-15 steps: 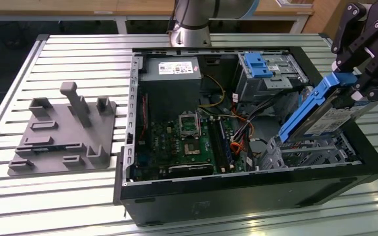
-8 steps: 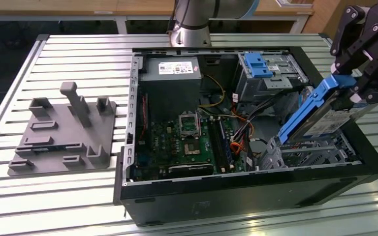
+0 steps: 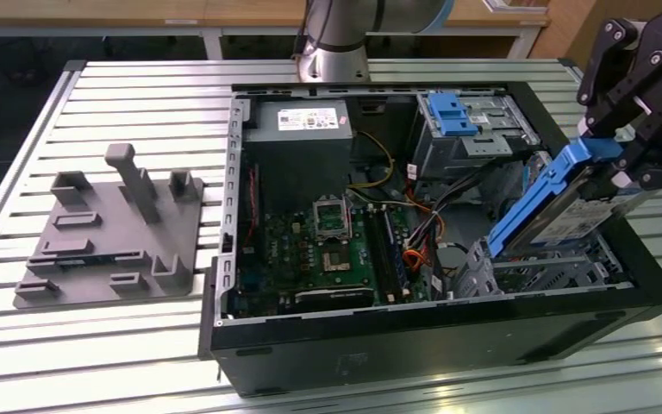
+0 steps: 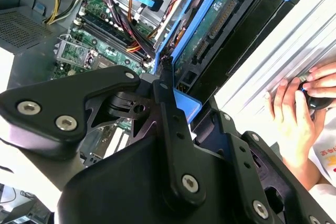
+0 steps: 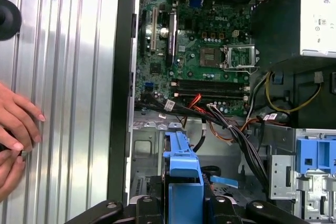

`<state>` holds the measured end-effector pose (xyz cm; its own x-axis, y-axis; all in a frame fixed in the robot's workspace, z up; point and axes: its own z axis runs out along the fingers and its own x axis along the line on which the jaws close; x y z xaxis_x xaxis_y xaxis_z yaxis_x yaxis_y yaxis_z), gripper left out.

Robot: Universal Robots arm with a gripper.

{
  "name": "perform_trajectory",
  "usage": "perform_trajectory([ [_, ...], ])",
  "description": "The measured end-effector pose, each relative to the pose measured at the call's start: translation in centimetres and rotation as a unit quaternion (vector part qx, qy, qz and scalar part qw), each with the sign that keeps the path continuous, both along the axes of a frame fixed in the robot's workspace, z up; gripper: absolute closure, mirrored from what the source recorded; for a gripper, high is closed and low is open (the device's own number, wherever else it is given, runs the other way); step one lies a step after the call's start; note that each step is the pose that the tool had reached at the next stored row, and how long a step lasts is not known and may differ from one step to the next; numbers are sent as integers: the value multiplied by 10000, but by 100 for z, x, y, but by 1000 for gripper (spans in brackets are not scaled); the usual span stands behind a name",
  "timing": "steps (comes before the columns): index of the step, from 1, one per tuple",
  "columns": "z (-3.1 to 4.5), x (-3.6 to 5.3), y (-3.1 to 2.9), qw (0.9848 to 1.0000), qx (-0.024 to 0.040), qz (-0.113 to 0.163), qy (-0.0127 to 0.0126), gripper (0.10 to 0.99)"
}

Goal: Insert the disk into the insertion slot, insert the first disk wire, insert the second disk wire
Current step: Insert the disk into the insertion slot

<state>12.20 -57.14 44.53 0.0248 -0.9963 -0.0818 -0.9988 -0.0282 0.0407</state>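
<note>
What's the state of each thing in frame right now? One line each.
disk, tilted steeply, upper end raised, not seated
insertion slot, unfilled; the disk's lower end is at its top opening
gripper, jaws shut on the disk's blue carrier
computer case, lying on its side, panel off, interior exposed
hand, resting on the table beside the case
</note>
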Motion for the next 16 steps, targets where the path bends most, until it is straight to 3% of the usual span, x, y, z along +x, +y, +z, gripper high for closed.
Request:
perform_trajectory([
  [16,-94,0,-2,10000,-1,0,0,722],
])
